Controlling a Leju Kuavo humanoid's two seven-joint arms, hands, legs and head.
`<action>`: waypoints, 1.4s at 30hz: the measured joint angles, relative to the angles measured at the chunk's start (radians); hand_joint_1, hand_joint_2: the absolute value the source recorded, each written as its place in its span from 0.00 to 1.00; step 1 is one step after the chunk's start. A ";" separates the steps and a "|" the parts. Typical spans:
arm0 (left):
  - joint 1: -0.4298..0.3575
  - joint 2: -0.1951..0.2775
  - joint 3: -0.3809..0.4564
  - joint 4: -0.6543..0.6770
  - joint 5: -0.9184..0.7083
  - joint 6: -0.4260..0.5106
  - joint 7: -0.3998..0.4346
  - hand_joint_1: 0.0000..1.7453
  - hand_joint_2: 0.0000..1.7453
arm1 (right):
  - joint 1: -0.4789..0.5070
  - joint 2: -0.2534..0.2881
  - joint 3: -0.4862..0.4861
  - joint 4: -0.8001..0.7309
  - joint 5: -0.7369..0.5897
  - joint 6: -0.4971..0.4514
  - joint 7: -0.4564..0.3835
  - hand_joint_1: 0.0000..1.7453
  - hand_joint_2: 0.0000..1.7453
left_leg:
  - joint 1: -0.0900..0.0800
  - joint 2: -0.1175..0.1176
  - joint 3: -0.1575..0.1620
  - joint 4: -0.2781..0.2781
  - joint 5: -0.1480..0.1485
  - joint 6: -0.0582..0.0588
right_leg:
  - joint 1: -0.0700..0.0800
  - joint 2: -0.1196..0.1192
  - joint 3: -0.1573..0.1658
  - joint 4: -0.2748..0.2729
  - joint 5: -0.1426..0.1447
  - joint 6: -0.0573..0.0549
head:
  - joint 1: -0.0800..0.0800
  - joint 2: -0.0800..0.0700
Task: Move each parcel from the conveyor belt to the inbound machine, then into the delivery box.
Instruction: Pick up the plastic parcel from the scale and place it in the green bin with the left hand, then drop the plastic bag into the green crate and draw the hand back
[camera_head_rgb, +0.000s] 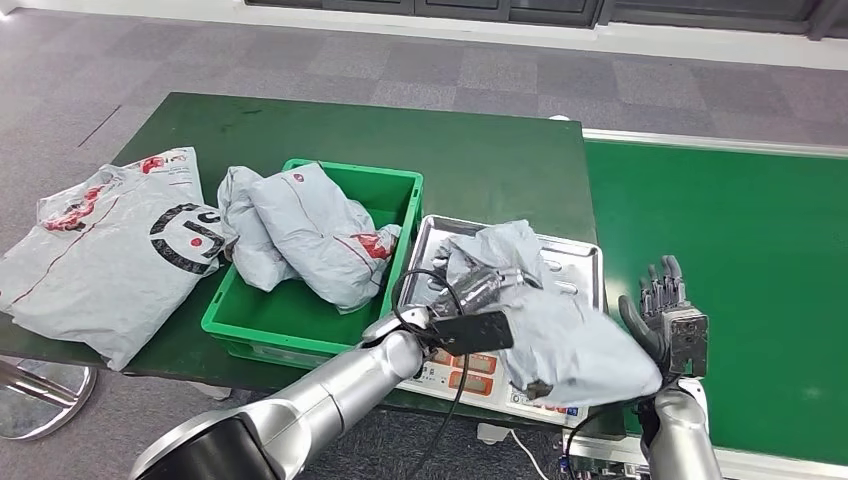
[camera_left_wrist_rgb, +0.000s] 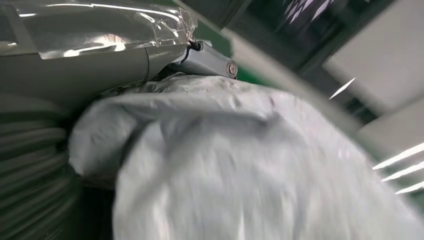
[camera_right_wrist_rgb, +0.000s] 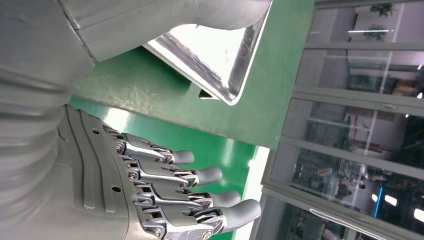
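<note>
At the left edge of the surface I see a large flat parcel; beside it the green delivery box already holds two grey bags. My left hand grips the crumpled parcel over the inbound machine at the front edge, its fingers buried in the wrapping and clamped. I'd hold the loose plastic firmly, lift clear of the tray rim, then swing left over the box. My right hand hovers empty by the conveyor belt, fingers apart
</note>
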 joint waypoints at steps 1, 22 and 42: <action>0.017 0.001 0.044 -0.036 0.039 0.026 -0.045 1.00 1.00 | 0.000 0.001 0.000 0.000 0.000 0.002 0.000 0.00 1.00 | 0.000 0.000 -0.001 0.000 0.000 0.000 | 0.000 0.000 -0.001 0.000 0.000 0.000 | 0.000 0.000; 0.288 0.124 0.382 -0.791 0.273 0.205 -0.122 1.00 1.00 | 0.035 0.016 -0.014 -0.045 -0.024 -0.011 0.000 0.00 1.00 | 0.001 0.003 -0.008 -0.001 -0.001 -0.001 | 0.001 0.001 -0.010 0.000 -0.001 -0.002 | 0.000 0.000; 0.159 0.086 0.875 -0.647 -1.052 0.621 0.045 1.00 1.00 | 0.054 0.027 -0.014 -0.067 -0.008 -0.003 0.000 0.00 1.00 | 0.003 0.007 -0.008 -0.001 0.000 -0.003 | 0.003 0.006 -0.011 0.001 0.001 -0.006 | 0.000 0.000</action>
